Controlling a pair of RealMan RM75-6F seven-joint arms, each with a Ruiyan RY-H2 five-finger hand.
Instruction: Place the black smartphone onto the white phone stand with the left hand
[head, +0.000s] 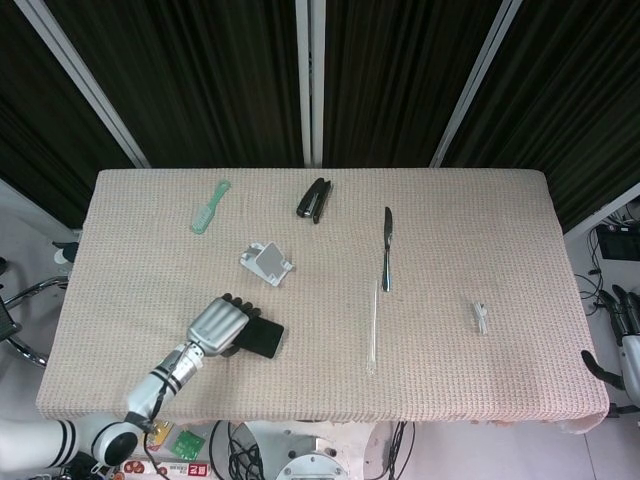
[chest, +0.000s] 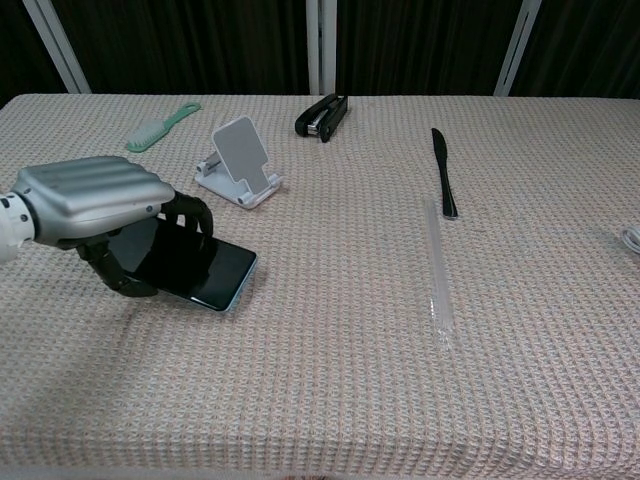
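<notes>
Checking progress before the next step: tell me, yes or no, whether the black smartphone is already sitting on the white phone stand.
No: the black smartphone is gripped by the left hand low over the table, apart from the white phone stand.

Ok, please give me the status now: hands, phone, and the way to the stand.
Left hand grips black smartphone, far edge tilted up off table. Right hand idle at table's side. White phone stand empty, path clear.
</notes>
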